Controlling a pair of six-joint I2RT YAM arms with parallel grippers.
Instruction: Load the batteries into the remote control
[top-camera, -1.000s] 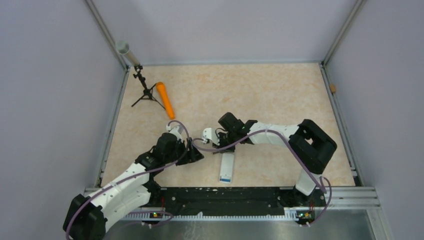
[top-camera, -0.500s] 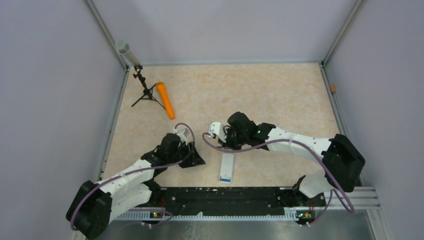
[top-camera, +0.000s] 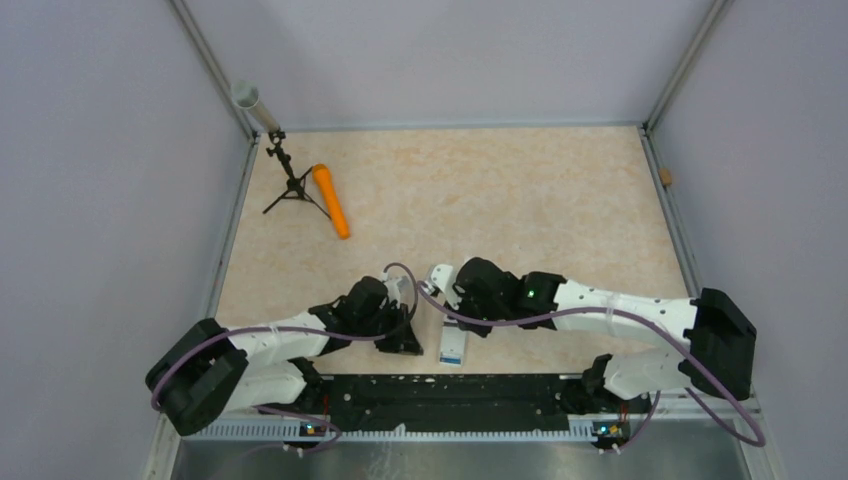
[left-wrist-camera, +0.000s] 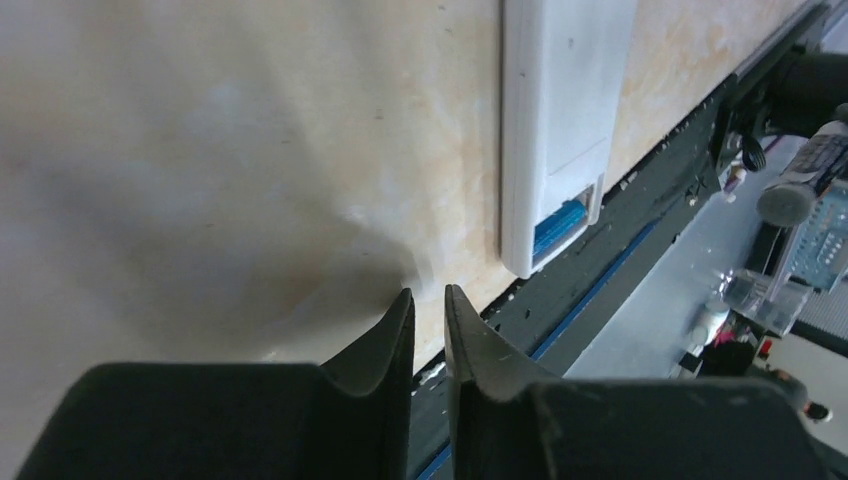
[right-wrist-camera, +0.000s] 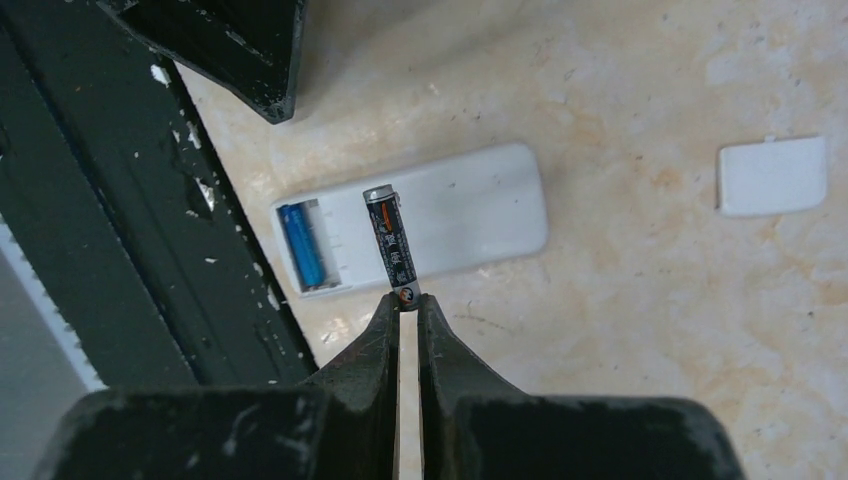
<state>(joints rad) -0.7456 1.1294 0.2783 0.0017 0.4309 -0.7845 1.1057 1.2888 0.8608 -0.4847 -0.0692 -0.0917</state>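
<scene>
**Second cell over the remote, ready to be seated**

The remote control (right-wrist-camera: 460, 220) lies back-up on the worktop (right-wrist-camera: 620, 80), with its battery recess open at one end. The blue battery (right-wrist-camera: 300, 245) sits in the outermost bay of that recess. The bay beside it, toward the remote's middle, looks free. The right tool (right-wrist-camera: 408, 300) is clamped on one end cap of the dark battery (right-wrist-camera: 392, 245). That cell hangs over the remote's back, just inboard of the recess and roughly parallel to the blue one. How high above the remote it is I cannot tell. The left tool (left-wrist-camera: 428, 305) hovers off the remote's recess end. Its jaws are drawn almost together with only a sliver between them, and they grip nothing. The loose cover (right-wrist-camera: 772, 176) lies well clear of the remote's other end.

To seat the cell well, I would shift it sideways until it lines up with the free bay and keep it parallel to the blue cell. Then dip the free end in first against the bay's end wall and press the held end down. The contacts are too small to read, so polarity needs checking. With a grip on the very tip, the cell may pivot. Bracing the remote's edge with the left tool would likely stop it sliding.
</scene>
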